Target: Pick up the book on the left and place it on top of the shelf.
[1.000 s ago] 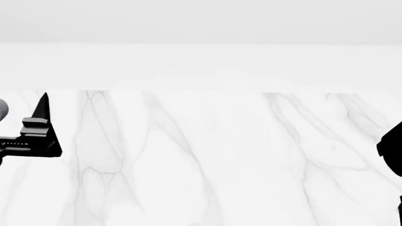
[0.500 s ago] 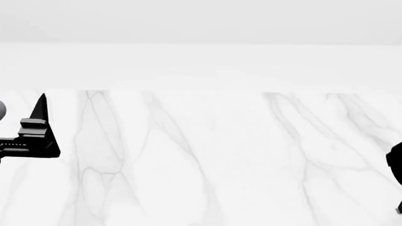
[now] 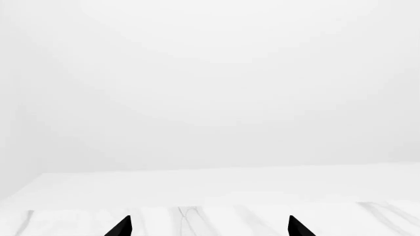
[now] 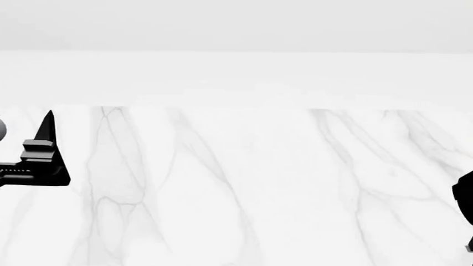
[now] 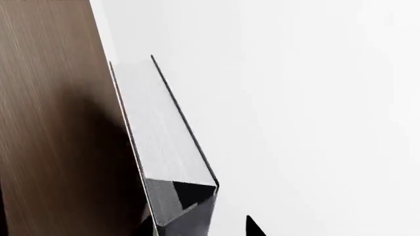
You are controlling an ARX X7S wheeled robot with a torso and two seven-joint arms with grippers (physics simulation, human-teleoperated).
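My left gripper (image 3: 210, 230) hangs low over the near left part of the marble table (image 4: 244, 188). From my head camera it is a black wedge at the table's left side, with one pointed finger standing up towards the table's far edge. From the left wrist camera I see only its two black fingertips (image 3: 120, 227). They are spread wide apart, with nothing between them but bare veined marble. Beyond the table's far edge there is a plain white wall (image 3: 210, 88).

The table fills the middle of the head view. It is white stone with soft grey veins running from the far edge towards me.

At the table's right side, a small black piece of my right gripper (image 4: 466, 200) shows above the marble. Most of it is cut off by the edge of the picture.

The right wrist camera shows the task's things. A broad dark brown board of the shelf (image 5: 59, 128) runs the whole length of that picture. The book (image 5: 167, 132) rests flat against this board, one thin black cover touching the wood. Its white page edges face the camera and its other black cover faces away from the board. The end of the book nearest the camera is dark and in shadow. One black fingertip (image 5: 253, 227) of my right gripper shows just beside that end, with a strip of white between it and the cover. The other finger is hidden, so I cannot tell whether this gripper is spread or pinching the book. I cannot tell where the shelf stands relative to the table.
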